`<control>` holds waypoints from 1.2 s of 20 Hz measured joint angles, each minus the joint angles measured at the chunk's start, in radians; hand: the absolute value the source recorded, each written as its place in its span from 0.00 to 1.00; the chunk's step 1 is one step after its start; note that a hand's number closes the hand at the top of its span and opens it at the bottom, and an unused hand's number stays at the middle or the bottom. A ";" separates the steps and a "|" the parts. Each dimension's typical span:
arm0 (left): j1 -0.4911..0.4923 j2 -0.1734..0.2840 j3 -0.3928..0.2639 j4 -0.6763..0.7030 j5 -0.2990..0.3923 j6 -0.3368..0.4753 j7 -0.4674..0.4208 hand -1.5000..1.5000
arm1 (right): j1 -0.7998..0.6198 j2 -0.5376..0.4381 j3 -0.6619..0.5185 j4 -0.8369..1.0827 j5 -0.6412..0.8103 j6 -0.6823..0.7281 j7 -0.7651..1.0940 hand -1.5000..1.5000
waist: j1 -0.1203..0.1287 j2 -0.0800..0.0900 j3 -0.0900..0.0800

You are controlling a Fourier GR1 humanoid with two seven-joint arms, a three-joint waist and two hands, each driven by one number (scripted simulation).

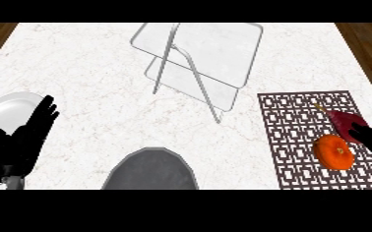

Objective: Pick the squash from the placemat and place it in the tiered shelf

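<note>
An orange squash (333, 151) lies on the brown lattice placemat (291, 128) at the right of the counter. Just above it sits a dark red thing (343, 119) with a thin pale stem. My right hand (362, 133) shows only as a black sliver at the right edge, touching or overlapping the dark red thing and just above the squash. The clear tiered shelf (210, 49) with thin metal legs stands at the back centre. My left hand (30, 135) rests open at the left edge, fingers up.
A white plate (13, 109) lies at the left edge, partly behind my left hand. A grey rounded shape (151, 171) fills the lower middle of the view. Dark wood shows beyond the marble counter (87, 69) at both far corners.
</note>
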 measured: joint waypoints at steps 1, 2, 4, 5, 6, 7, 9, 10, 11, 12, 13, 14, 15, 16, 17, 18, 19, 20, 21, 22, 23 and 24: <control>-0.002 -0.006 -0.003 0.003 -0.005 0.003 -0.005 0.50 | 0.003 -0.033 0.001 -0.019 0.026 0.029 0.037 0.00 | 0.002 0.001 0.000; -0.001 -0.002 0.002 0.003 -0.003 -0.002 -0.006 0.50 | 0.010 -0.061 -0.001 -0.033 0.048 0.056 0.067 0.00 | 0.003 0.000 0.000; -0.017 -0.003 0.003 0.019 -0.007 -0.010 -0.006 0.50 | -0.002 -0.087 0.018 -0.037 0.093 0.104 0.112 0.00 | 0.009 0.002 0.001; -0.025 -0.003 0.003 0.023 -0.008 -0.014 -0.003 0.50 | -0.016 -0.094 0.034 -0.049 0.119 0.129 0.148 0.00 | 0.013 0.003 0.001; -0.022 -0.006 0.004 0.023 -0.010 -0.016 -0.007 0.50 | -0.036 -0.103 0.040 -0.060 0.130 0.161 0.180 0.00 | 0.016 0.003 0.002; -0.019 -0.008 0.006 0.014 -0.009 -0.018 -0.002 0.50 | -0.044 -0.097 0.054 -0.047 0.161 0.170 0.188 0.00 | 0.018 0.003 0.002; -0.037 -0.009 0.014 0.019 -0.011 -0.022 0.009 0.50 | -0.090 -0.090 0.078 -0.038 0.196 0.219 0.229 0.00 | 0.021 0.003 0.003; -0.035 -0.015 0.011 0.018 -0.020 -0.021 0.006 0.50 | -0.114 -0.073 0.103 -0.026 0.222 0.236 0.243 0.00 | 0.023 0.003 0.003; -0.019 -0.016 0.015 0.010 -0.022 -0.025 0.003 0.50 | -0.132 -0.066 0.104 -0.014 0.231 0.259 0.242 0.00 | 0.024 0.003 0.003; -0.019 -0.022 0.016 0.004 -0.025 -0.025 0.009 0.50 | -0.141 -0.055 0.106 -0.001 0.246 0.274 0.237 0.00 | 0.022 0.003 0.003; -0.036 -0.022 0.024 0.019 -0.025 -0.033 0.011 0.50 | -0.171 -0.034 0.126 0.005 0.265 0.297 0.255 0.00 | 0.023 0.003 0.003; -0.040 -0.026 0.026 0.019 -0.029 -0.033 0.018 0.50 | -0.174 -0.022 0.129 0.024 0.285 0.301 0.241 0.00 | 0.021 0.003 0.003; -0.036 -0.031 0.025 0.003 -0.035 -0.029 0.028 0.50 | -0.188 -0.005 0.136 0.046 0.304 0.311 0.235 0.00 | 0.021 0.003 0.004; -0.039 -0.028 0.036 0.010 -0.033 -0.039 0.029 0.50 | -0.201 0.015 0.144 0.062 0.323 0.321 0.231 0.00 | 0.021 0.003 0.004; -0.030 -0.038 0.032 0.003 -0.043 -0.037 0.025 0.50 | -0.226 0.039 0.159 0.083 0.344 0.332 0.235 0.00 | 0.022 0.003 0.004; -0.025 -0.042 0.034 -0.001 -0.049 -0.038 0.025 0.50 | -0.241 0.050 0.152 0.112 0.353 0.340 0.214 0.00 | 0.022 0.003 0.004; -0.023 -0.044 0.043 0.008 -0.050 -0.048 0.017 0.50 | -0.259 0.062 0.144 0.133 0.359 0.354 0.201 0.00 | 0.021 0.003 0.004; -0.011 -0.052 0.043 0.002 -0.058 -0.046 0.010 0.50 | -0.259 0.072 0.137 0.151 0.375 0.351 0.185 0.00 | 0.020 0.002 0.004; -0.011 -0.059 0.045 0.013 -0.066 -0.050 0.000 0.50 | -0.274 0.094 0.145 0.180 0.395 0.351 0.175 0.00 | 0.020 0.002 0.004; -0.013 -0.051 0.058 0.013 -0.059 -0.064 0.006 0.50 | -0.286 0.106 0.142 0.204 0.408 0.357 0.164 0.00 | 0.020 0.002 0.004; -0.018 -0.053 0.066 0.021 -0.063 -0.067 0.004 0.50 | -0.303 0.127 0.144 0.231 0.427 0.352 0.152 0.00 | 0.020 0.002 0.004; -0.032 -0.062 0.065 0.036 -0.075 -0.062 0.001 0.50 | -0.316 0.146 0.148 0.259 0.447 0.346 0.137 0.00 | 0.020 0.002 0.004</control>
